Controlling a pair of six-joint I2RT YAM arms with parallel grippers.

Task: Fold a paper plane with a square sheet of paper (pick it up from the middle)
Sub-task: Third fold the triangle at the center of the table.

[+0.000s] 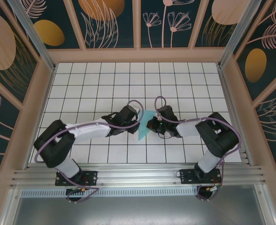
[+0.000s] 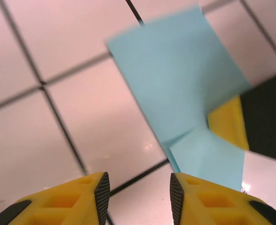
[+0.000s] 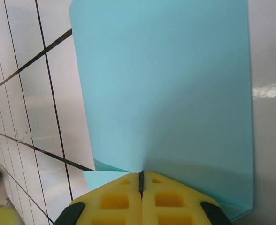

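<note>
The square sheet of paper (image 1: 144, 125) is a folded light turquoise shape held between my two grippers near the middle of the tiled table. My right gripper (image 3: 141, 180) is shut on the edge of the sheet (image 3: 166, 93), which stands up in front of its fingers with a second layer showing below. My left gripper (image 2: 139, 192) is open, with only bare tile between its pads. It sits just left of the sheet (image 2: 180, 79), apart from it. A yellow finger of the right gripper (image 2: 228, 123) shows over the paper. From above, the left gripper (image 1: 136, 124) and the right gripper (image 1: 151, 124) face each other across the sheet.
White tiles with dark grout (image 1: 128, 84) cover the table. Wooden-framed patterned walls (image 1: 138, 54) close it in at the back and both sides. An aluminium rail (image 1: 138, 176) with both arm bases runs along the near edge.
</note>
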